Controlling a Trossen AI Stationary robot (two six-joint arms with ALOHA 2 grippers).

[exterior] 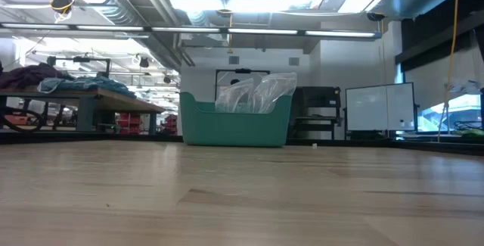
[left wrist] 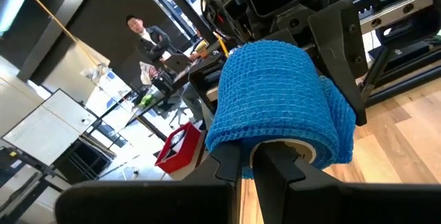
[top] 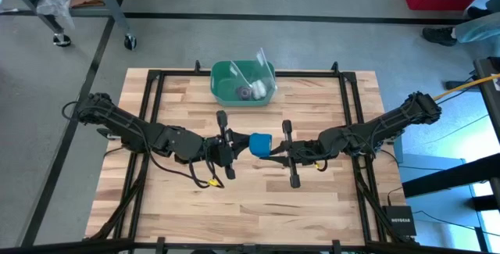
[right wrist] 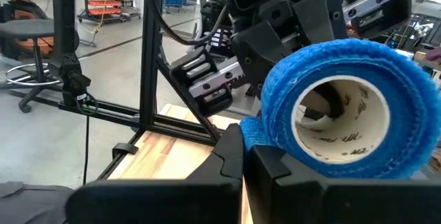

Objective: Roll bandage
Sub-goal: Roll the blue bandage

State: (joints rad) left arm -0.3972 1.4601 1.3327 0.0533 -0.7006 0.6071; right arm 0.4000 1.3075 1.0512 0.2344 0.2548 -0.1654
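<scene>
Both pincers, left pincer (top: 234, 146) and right pincer (top: 279, 151), closed on blue bandage roll (top: 260, 144) held above surface (top: 250, 207); uneven pull could loosen wraps.

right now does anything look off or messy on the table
Nothing spilled or damaged. The bright blue fabric bandage roll is held above the wooden table between the left pincer and right pincer, wound neatly. Crinkled clear plastic pokes from the green plastic bin.
</scene>
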